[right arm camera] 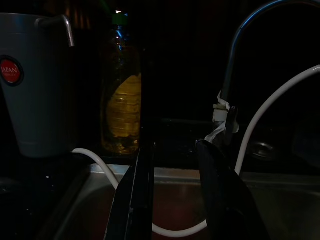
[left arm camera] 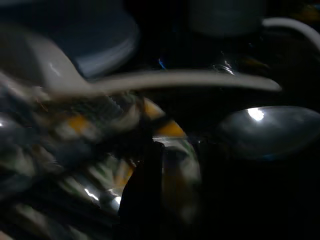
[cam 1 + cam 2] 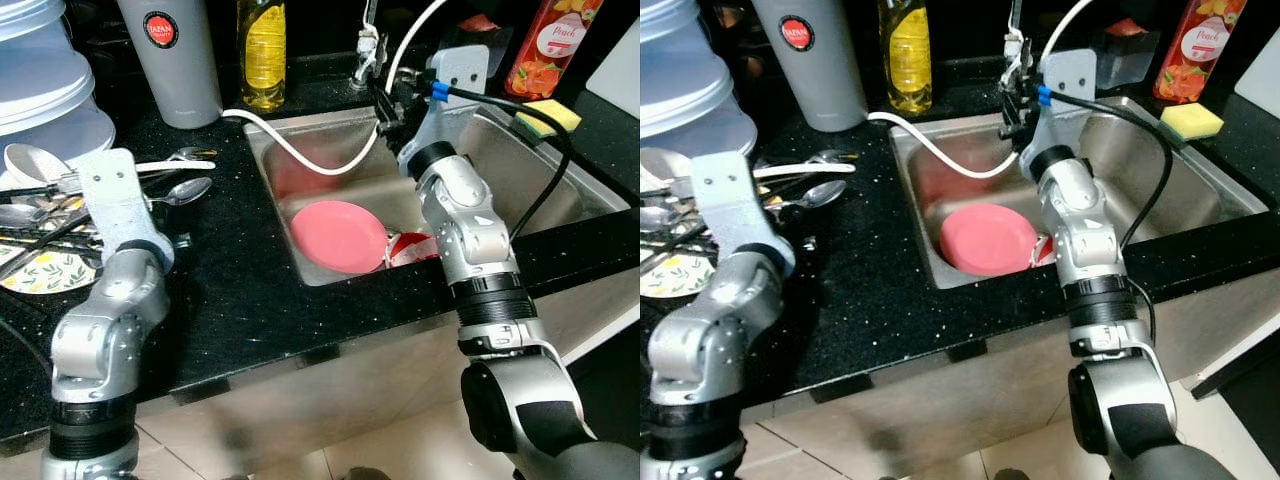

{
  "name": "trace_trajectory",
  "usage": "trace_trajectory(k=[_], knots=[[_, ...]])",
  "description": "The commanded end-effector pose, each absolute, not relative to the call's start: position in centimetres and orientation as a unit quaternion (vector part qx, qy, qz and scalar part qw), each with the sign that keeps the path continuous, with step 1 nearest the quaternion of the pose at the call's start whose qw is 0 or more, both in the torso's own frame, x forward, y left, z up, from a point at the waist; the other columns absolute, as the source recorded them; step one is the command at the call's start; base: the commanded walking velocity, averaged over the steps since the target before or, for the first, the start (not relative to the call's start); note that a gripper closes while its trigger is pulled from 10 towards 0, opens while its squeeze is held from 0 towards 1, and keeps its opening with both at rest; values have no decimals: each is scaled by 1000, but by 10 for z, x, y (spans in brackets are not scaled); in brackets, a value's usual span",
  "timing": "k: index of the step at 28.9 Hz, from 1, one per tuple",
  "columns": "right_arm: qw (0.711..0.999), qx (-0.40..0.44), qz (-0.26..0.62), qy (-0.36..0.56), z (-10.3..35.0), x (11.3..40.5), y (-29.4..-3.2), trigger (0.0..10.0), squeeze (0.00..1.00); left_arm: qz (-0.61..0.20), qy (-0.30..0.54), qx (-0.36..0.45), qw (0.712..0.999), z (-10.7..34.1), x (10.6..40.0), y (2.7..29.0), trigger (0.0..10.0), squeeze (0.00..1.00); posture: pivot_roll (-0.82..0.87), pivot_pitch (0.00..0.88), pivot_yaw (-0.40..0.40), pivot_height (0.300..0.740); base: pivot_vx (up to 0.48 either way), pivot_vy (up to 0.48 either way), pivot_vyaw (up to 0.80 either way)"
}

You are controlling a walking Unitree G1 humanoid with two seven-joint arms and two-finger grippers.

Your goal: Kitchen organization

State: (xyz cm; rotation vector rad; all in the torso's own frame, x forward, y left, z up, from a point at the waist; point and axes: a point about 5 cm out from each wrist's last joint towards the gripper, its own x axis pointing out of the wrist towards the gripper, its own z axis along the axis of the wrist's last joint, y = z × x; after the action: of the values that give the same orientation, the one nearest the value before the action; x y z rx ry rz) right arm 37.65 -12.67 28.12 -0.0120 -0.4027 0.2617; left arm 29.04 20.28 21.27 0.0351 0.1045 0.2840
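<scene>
Worktop (image 3: 250, 290): black, speckled stone, running across the scene with a steel front below and pale floor tiles beneath.
Sink (image 3: 560, 180): stainless steel basin set into the worktop; pink plate (image 3: 338, 236) lying flat on its floor, a red-and-white item just beside the plate, partly hidden by the right arm.
Hose (image 3: 300, 155): white, draped from the worktop edge down into the basin and up past the tap (image 1: 235, 55).
Back of worktop: grey tumbler with a red round label (image 3: 172, 60), yellow oil bottle (image 3: 262, 55), peach-labelled bottle (image 3: 550, 45), yellow sponge (image 3: 548, 116).
Left side: spoons (image 3: 185, 190) and other cutlery over a patterned plate (image 3: 45, 270), stacked pale lids cut off at the frame edge.
Right end effector (image 1: 172, 190): fingers apart, holding nothing, raised over the back of the sink near the tap.
Left end effector (image 2: 150, 200): over the cutlery; wrist view dark and blurred, finger state cannot tell.
</scene>
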Motion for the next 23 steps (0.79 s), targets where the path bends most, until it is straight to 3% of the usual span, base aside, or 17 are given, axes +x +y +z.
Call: trace_trajectory(k=[1,5,11,13,14,15,16,17,23], knots=[[968,-12,137,-208,282,374,-123,10000,0,150,56,47,986,211,291,208,10000,0,11,37,-8,740,0,0,0],[969,-12,135,-205,280,373,-124,10000,0,139,48,18,989,216,286,208,10000,0,11,34,-7,740,0,0,0],[970,-12,134,-204,278,373,-125,10000,0,156,10,36,987,234,285,210,10000,0,10,26,-7,740,0,0,0],[969,-12,135,-205,278,373,-124,10000,0,161,-4,10,987,242,287,214,5922,0,7,22,-8,740,0,0,0],[969,-12,135,-205,278,373,-124,10000,0,161,-4,10,987,242,287,214,5922,0,7,22,-8,740,0,0,0],[969,-13,136,-206,278,373,-124,10000,0,163,-13,-2,986,246,288,216,3569,0,6,21,-8,740,0,0,0],[969,-13,136,-206,278,373,-124,10000,0,163,-13,-2,986,246,288,216,3569,0,6,21,-8,740,0,0,0],[969,-13,136,-206,279,373,-124,10000,0,176,-22,-7,984,249,289,220,0,0,4,17,-10,740,0,0,0],[969,-16,138,-207,280,374,-124,10000,0,263,-27,-98,959,243,294,253,0,0,-7,14,-20,740,0,0,0]])
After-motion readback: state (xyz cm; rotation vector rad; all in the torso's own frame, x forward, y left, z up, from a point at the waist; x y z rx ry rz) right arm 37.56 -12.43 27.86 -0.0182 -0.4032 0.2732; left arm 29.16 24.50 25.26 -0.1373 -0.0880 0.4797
